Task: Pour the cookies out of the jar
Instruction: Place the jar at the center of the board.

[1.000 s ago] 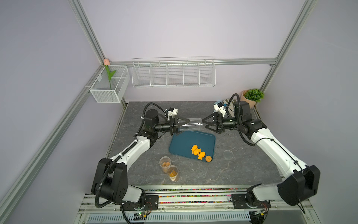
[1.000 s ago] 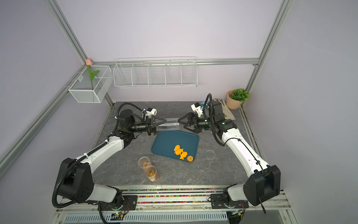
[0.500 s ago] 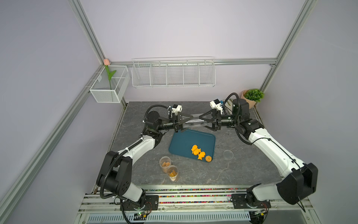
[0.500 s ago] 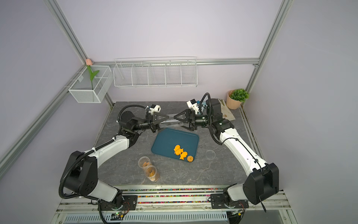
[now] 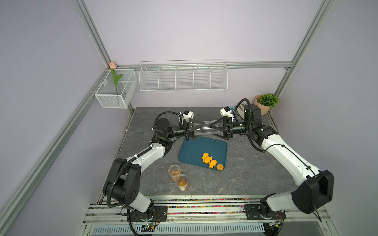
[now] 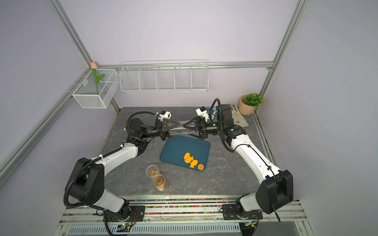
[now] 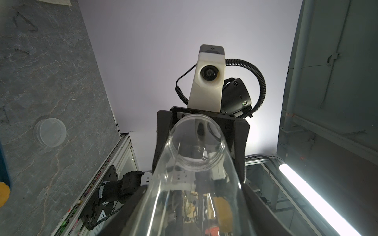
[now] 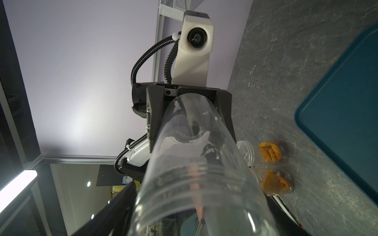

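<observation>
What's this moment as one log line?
left gripper: shut on clear jar, level above far edge of teal tray; right gripper: around its other end; orange cookies: on tray

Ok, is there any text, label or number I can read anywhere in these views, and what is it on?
No text can be read in any view.
Clear jar: no label.
Black motor housing: small white marks, too small to read.
Black base block: small white sticker, too small to read.
Dark background panel: pale blue label, blurred.
</observation>
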Robot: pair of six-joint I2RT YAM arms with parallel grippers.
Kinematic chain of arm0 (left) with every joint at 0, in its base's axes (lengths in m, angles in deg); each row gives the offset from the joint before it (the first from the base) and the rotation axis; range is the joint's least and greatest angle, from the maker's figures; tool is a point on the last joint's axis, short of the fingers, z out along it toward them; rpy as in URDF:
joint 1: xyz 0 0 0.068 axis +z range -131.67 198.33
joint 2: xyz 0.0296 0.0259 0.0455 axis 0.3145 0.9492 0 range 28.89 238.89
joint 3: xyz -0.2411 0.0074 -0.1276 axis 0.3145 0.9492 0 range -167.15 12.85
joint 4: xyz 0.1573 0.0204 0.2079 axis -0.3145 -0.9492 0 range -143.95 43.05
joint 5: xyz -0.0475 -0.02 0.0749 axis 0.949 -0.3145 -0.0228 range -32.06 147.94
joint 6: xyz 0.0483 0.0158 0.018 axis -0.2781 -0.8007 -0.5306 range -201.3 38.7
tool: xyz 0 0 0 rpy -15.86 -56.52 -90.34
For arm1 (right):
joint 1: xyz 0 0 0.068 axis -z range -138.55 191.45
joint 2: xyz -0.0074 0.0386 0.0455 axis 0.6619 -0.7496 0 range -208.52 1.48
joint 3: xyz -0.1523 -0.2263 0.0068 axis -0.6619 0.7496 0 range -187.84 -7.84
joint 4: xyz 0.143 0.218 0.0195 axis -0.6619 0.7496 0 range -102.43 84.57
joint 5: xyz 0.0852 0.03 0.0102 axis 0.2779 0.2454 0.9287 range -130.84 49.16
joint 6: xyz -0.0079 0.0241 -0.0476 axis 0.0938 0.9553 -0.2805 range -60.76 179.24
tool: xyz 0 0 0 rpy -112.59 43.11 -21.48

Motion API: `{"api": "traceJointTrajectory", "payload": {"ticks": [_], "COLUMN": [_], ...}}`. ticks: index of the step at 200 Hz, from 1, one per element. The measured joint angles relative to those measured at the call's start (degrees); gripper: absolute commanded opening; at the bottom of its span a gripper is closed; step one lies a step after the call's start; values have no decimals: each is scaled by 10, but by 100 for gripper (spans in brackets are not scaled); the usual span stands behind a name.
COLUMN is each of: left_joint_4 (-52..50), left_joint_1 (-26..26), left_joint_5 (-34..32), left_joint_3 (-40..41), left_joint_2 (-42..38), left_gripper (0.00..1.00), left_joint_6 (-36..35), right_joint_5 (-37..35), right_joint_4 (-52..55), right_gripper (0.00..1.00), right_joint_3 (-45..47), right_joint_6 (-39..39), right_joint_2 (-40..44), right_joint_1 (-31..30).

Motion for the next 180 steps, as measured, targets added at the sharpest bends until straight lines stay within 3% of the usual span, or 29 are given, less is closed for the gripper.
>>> {"api": "traceJointTrajectory", "payload": {"ticks": [19, 150, 157, 180], "left_joint_4": [-1, -77, -78, -87], "left_joint_1": [-3, -6, -6, -6], "left_joint_5": [0, 4, 5, 5], "left_joint_3": [0, -1, -1, -2], "left_joint_2": [0, -9, -9, -9], "left_gripper": [65, 75, 99, 100], "left_joint_6": [-2, -52, -55, -55], "right_joint_5": [1, -1, -1, -1], "right_joint_4": [7, 66, 68, 70], "right_gripper": [73, 67, 67, 67], "right_joint_3": [-2, -4, -5, -4], "right_joint_6": [-2, -28, -29, -34], "right_joint_2": [0, -3, -2, 6], "right_joint_1": [0, 0, 0, 0]}}
